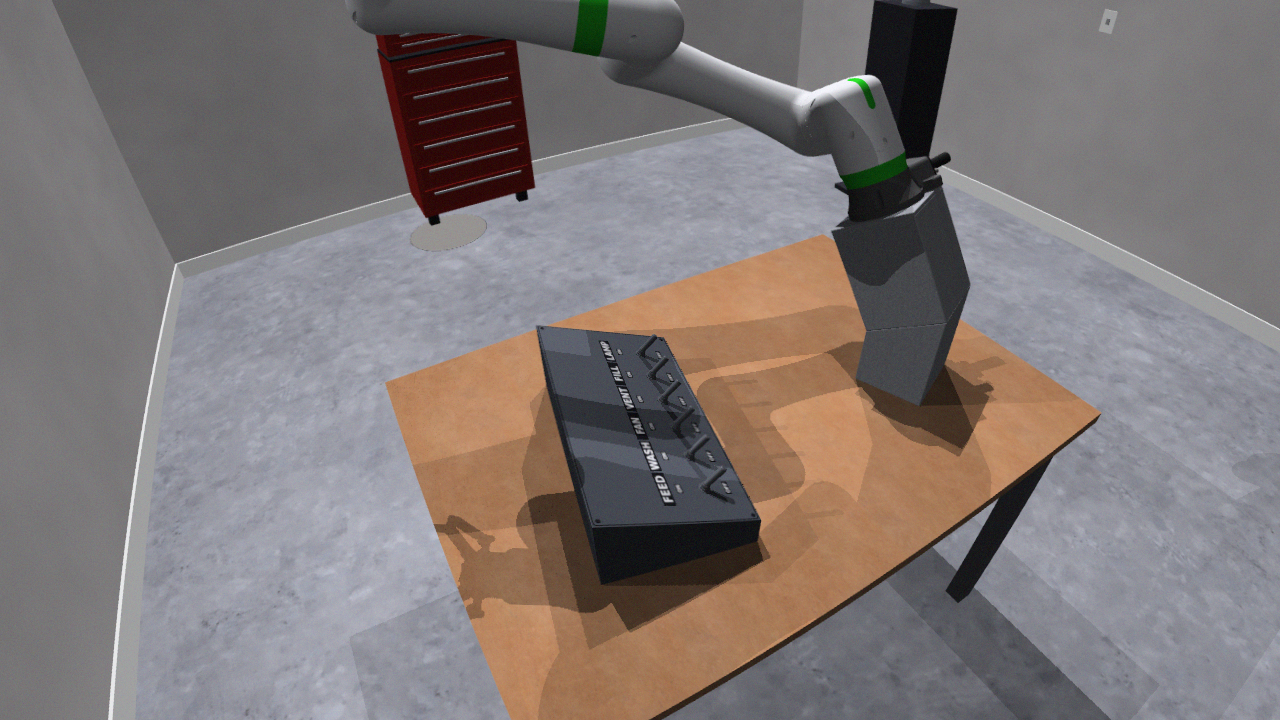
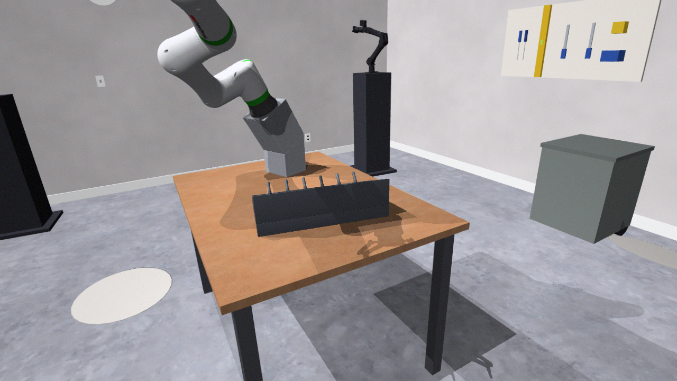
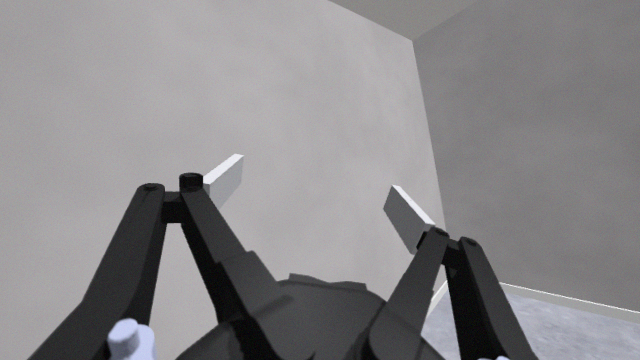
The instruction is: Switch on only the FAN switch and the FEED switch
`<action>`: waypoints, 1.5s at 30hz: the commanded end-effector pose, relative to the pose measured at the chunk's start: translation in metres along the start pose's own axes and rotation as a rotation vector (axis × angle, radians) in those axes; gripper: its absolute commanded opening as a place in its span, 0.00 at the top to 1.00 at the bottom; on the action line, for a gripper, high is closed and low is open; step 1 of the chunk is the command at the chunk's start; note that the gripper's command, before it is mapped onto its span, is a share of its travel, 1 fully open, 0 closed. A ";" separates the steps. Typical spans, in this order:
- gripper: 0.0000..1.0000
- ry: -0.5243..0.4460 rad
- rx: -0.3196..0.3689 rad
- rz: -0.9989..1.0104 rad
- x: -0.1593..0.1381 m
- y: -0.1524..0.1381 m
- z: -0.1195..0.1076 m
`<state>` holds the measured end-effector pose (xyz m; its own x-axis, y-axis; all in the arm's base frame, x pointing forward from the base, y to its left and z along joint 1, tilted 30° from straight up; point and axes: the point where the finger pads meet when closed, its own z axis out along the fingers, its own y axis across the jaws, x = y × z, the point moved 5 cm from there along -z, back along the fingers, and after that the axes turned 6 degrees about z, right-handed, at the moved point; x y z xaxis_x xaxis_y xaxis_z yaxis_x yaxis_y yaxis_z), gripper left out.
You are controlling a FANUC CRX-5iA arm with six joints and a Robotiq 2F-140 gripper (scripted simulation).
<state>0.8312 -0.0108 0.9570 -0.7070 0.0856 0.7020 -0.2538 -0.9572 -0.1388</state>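
The dark console (image 1: 644,447) lies across the middle of the wooden table (image 1: 742,501), and it also shows from behind in the exterior view (image 2: 321,208). Its labels read FEED, WASH, FAN, VENT, FILL, LAMP. The FEED lever (image 1: 716,488) is at the near end. The FAN lever (image 1: 687,420) is third from that end. All the levers lean the same way. My arm's base mount (image 1: 895,380) shows as a grey hull low over the table's far right, apart from the console (image 2: 284,165). In the wrist view the fingers are wide open and empty, facing a wall.
A red drawer cabinet (image 1: 456,116) stands at the back wall. A black pedestal (image 2: 372,123) stands behind the table and a grey box (image 2: 589,184) off to one side. The table's edge is close behind the arm's base mount.
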 end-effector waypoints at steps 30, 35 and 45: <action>0.00 0.001 0.000 0.000 0.000 0.000 0.000; 0.00 0.000 0.000 0.000 0.000 0.000 0.000; 0.00 -0.137 0.014 0.080 -0.074 -0.045 -0.024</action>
<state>0.8570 0.0101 0.9277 -0.6718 0.0285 0.7401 -0.2179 -0.9626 -0.1607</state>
